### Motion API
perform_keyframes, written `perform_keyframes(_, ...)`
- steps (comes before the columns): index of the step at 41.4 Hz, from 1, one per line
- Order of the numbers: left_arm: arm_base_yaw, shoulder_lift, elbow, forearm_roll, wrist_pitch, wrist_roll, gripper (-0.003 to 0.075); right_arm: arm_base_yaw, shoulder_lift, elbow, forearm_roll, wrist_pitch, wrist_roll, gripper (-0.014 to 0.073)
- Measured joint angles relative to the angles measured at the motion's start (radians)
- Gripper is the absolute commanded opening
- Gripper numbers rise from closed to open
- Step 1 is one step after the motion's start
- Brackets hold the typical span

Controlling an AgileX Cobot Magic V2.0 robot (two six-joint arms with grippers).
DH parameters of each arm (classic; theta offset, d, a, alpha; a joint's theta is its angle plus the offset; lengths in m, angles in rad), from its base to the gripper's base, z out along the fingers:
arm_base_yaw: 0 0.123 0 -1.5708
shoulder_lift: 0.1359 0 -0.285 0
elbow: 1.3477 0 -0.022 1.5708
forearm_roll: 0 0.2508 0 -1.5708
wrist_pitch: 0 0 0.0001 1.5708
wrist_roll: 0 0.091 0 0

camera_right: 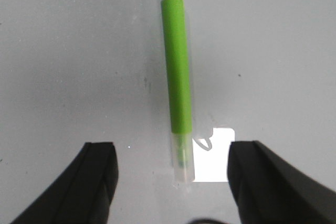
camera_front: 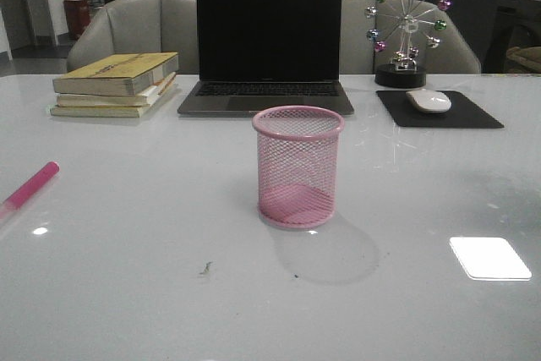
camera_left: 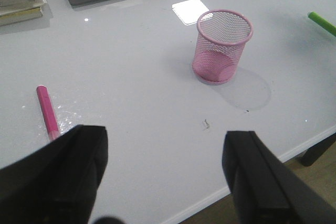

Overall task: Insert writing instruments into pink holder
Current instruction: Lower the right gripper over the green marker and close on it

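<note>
The pink holder (camera_front: pixel 298 165) stands upright and empty mid-table, also seen from the left wrist (camera_left: pixel 222 44). A magenta marker (camera_front: pixel 30 185) lies flat near the table's left edge; in the left wrist view this marker (camera_left: pixel 46 109) rests just beyond the left finger. My left gripper (camera_left: pixel 165 156) hangs open over bare table, holding nothing. A lime green marker (camera_right: pixel 177 77) lies flat under my right gripper (camera_right: pixel 172 166), its clear cap end between the spread fingers; the gripper is open and not touching it. The green marker's tip (camera_left: pixel 321 23) also shows far right of the cup.
A laptop (camera_front: pixel 267 48) sits behind the cup, stacked books (camera_front: pixel 116 84) at back left, a mouse (camera_front: pixel 428 101) on a black pad (camera_front: pixel 439 111) and a ferris-wheel ornament (camera_front: pixel 406 31) at back right. The table's near edge (camera_left: pixel 252 174) lies close under my left gripper.
</note>
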Motion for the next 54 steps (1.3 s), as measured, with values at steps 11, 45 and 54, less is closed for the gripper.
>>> perform_keyframes(11, 0.000, 0.000, 0.000, 0.000, 0.000, 0.000, 0.0505, 0.000, 0.204, -0.165, 0.002, 0.039, -0.037, 0.0535)
perform_keyframes(45, 0.000, 0.000, 0.000, 0.000, 0.000, 0.002, 0.0505, 0.000, 0.418, -0.385, 0.004, 0.136, -0.046, 0.0348)
perform_keyframes(54, 0.000, 0.000, 0.000, 0.000, 0.000, 0.002, 0.0505, 0.000, 0.423, -0.385, 0.004, 0.142, -0.047, 0.0340)
